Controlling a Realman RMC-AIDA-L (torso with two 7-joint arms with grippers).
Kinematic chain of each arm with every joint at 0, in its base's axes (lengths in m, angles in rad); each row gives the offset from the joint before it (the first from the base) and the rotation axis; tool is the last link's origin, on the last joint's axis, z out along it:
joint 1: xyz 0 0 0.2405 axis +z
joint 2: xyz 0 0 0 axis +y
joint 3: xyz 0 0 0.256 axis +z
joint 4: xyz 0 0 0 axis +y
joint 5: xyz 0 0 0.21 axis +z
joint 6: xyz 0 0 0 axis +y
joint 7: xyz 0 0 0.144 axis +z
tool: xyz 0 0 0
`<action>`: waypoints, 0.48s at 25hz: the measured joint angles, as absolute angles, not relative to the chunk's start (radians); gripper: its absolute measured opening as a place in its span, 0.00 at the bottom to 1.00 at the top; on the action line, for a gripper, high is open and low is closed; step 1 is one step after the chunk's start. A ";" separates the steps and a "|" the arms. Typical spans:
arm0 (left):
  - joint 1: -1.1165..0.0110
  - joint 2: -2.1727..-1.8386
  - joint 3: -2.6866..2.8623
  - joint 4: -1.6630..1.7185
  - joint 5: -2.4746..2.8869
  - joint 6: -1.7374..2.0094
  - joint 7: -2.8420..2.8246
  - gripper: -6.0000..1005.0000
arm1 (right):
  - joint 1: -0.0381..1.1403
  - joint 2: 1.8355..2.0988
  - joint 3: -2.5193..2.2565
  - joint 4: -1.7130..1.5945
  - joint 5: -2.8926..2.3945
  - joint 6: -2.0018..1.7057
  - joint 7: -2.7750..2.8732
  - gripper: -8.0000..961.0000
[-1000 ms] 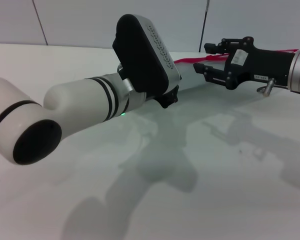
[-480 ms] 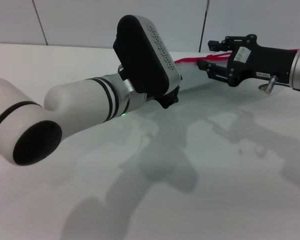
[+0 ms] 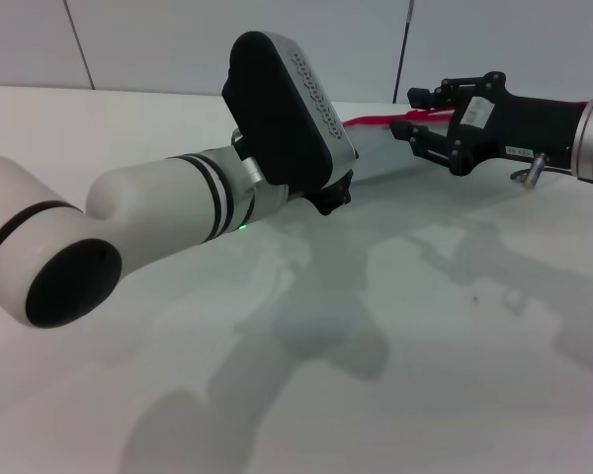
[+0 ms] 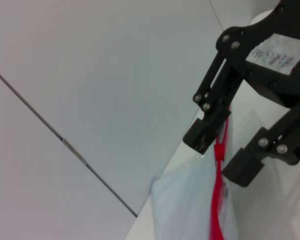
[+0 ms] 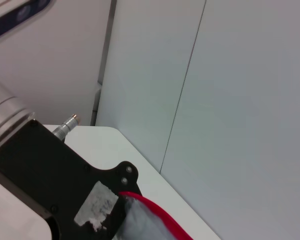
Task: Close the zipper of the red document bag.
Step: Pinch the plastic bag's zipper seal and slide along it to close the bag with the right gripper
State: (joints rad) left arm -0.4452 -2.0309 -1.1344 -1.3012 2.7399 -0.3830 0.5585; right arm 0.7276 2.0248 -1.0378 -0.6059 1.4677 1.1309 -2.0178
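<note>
Right gripper (image 3: pixel 411 113) sits at about two o'clock on the table (image 3: pixel 455 326), jaws spread wide on either side of the zipper (image 4: pixel 219 200) and its small slider (image 4: pixel 219 150), not gripping it. The red document bag (image 4: pixel 185 210) is held up at the far edge. Left gripper (image 3: pixel 326 197) at centre grips the bag's near end; its fingers are closed.

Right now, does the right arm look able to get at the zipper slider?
Probably yes. In the left wrist view the right gripper is open, with a finger on each side of the zipper at its small red slider, nothing gripped between them.
</note>
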 joint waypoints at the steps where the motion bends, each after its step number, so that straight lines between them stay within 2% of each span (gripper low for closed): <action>1: -0.444 -2.031 -1.135 -1.302 2.740 -0.382 0.559 0.06 | 0.727 2.025 -1.038 -0.606 1.468 1.131 -2.018 0.42; 12: -0.446 -2.031 -1.135 -1.299 2.741 -0.382 0.560 0.06 | 0.727 2.025 -1.042 -0.609 1.468 1.134 -2.017 0.38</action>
State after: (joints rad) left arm -0.4463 -2.0309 -1.1354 -1.2992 2.7413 -0.3819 0.5598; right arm 0.7270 2.0248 -1.0417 -0.6088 1.4680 1.1336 -2.0171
